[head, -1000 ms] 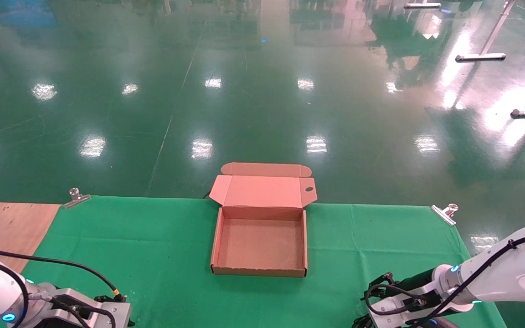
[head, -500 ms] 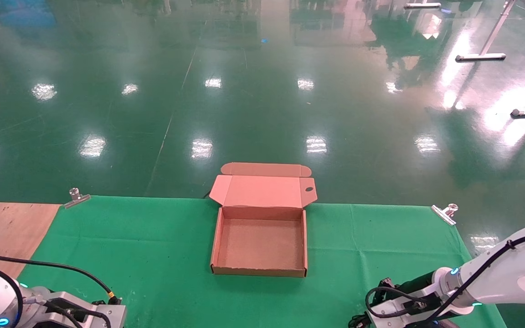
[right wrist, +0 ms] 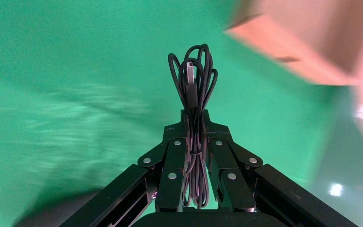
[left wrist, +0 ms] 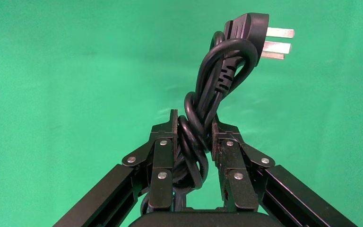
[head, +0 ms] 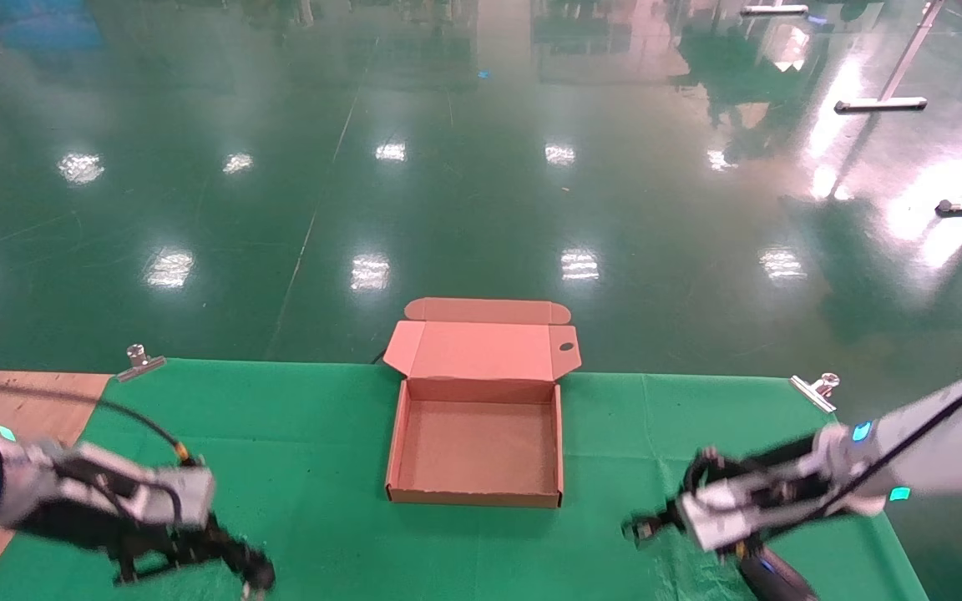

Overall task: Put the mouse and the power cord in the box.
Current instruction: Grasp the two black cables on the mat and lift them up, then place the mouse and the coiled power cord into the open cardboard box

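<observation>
The left pincer hangs over the green cloth at the left of the desk, clamped on the coiled power cord, plug outward. The open box sits at centre, empty. At right, the right pincer grips the mouse's bundled thin cable; the mouse lies below that arm.

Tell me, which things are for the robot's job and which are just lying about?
For the job: open pinkish-brown cardboard box; coiled black power cord, in the left gripper; thin black mouse cable, in the right gripper.
Just lying about: two silver metal clips, green cloth, bare wooden tabletop.
</observation>
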Robot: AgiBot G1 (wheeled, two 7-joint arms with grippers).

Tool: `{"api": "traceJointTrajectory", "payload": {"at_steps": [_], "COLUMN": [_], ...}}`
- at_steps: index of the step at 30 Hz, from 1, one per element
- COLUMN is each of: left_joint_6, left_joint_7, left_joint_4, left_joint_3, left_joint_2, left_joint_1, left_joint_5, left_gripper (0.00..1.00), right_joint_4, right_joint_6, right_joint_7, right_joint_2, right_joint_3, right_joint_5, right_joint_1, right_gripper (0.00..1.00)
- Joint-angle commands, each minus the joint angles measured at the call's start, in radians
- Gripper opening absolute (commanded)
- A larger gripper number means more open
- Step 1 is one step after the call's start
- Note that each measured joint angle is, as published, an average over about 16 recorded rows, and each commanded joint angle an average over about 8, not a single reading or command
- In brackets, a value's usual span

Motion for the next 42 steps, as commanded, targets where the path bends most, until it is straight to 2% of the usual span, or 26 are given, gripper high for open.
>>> {"api": "traceJointTrajectory", "payload": {"at_steps": [1,6,10,17,25,32,38,42], "left_joint_6": [0.010,0.022,0.008,-0.066,-0.122,-0.201,-0.373,-0.438], "left_joint_7": [-0.013,-0.072,-0.136,-0.189,-0.164,-0.057,0.162,0.252], "left_joint_4": [-0.005,-0.025,-0.045,-0.083,-0.062,-0.065,-0.106,-0.131], "left_joint_3": [0.005,0.000,-0.014,-0.051,-0.074,-0.119,-0.225,-0.249], "left_joint_2": [-0.002,0.029,0.079,0.181,0.239,0.254,0.259,0.282], "left_joint_1": [-0.039,-0.126,-0.194,-0.279,-0.292,-0.202,0.003,0.115], "left_joint_5": [0.008,0.003,-0.016,-0.065,-0.098,-0.167,-0.322,-0.377], "left_gripper": [0.00,0.00,0.00,0.00,0.00,0.00,0.00,0.00], "right_joint_4": [0.011,0.070,0.124,0.170,0.088,0.015,-0.032,-0.057], "right_joint_6": [-0.032,-0.120,-0.144,-0.056,0.050,0.053,0.019,-0.011], "right_joint_7": [-0.003,0.041,0.101,0.198,0.206,0.163,0.122,0.102], "right_joint_2": [0.015,0.037,0.020,-0.086,-0.185,-0.193,-0.165,-0.149], "right_joint_3": [0.013,0.042,0.059,0.062,0.051,0.060,0.073,0.079], "right_joint_5": [0.019,0.063,0.087,0.077,0.051,0.071,0.095,0.107], "right_joint_1": [0.033,0.123,0.185,0.255,0.294,0.314,0.322,0.319], "right_gripper": [0.00,0.00,0.00,0.00,0.00,0.00,0.00,0.00]}}
